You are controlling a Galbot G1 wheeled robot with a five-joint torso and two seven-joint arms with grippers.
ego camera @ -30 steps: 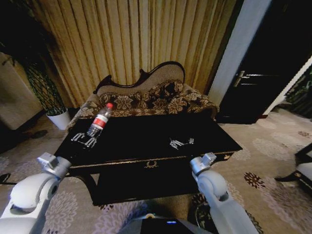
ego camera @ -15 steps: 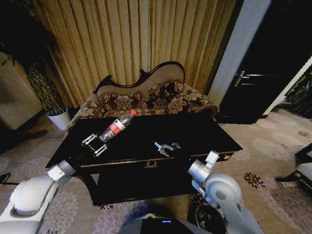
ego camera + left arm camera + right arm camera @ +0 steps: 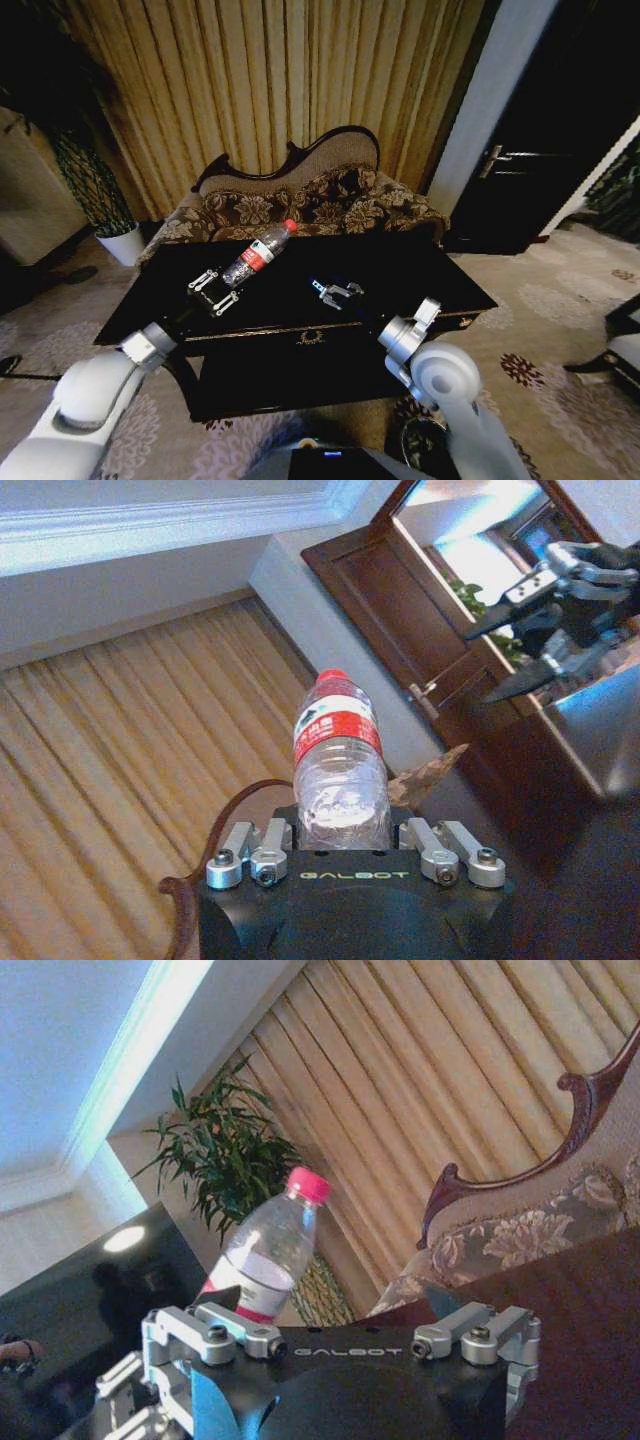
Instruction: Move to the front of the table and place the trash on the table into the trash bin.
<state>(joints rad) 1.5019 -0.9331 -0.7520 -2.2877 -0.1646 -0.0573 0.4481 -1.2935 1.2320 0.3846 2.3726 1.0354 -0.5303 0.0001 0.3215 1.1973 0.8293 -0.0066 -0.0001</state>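
**Inspector:** Now, starting from your left: what stands there, and what is your left gripper doing?

**Robot:** At the far left a plant point(image 3: 88, 185) stands in a white pot point(image 3: 122, 243) on the carpet. My left gripper point(image 3: 214, 292) is raised above the left part of the table point(image 3: 440, 275). Its fingers point(image 3: 250, 852) are clamped on the base of a bottle point(image 3: 258, 253).

**Inspector:** Condition and attitude of the bottle?

**Robot:** Clear plastic, red cap, red label. It is off the table top and tilted, with the cap pointing up and toward the sofa point(image 3: 310, 205). In the left wrist view it rises straight out from between my fingers.

**Inspector:** Moving to the centre.

**Robot:** The table is dark and glossy, with gold trim and a gold ornament point(image 3: 310, 337) at mid-front. The sofa stands just behind it, against the curtains point(image 3: 270, 90).

**Inspector:** And the right gripper?

**Robot:** My right gripper point(image 3: 336, 291) hovers over the middle of the table, near the front edge. Its fingers stand apart and hold nothing.

**Inspector:** Further right?

**Robot:** A dark door point(image 3: 540, 150) with a metal handle, beyond the table's right end.
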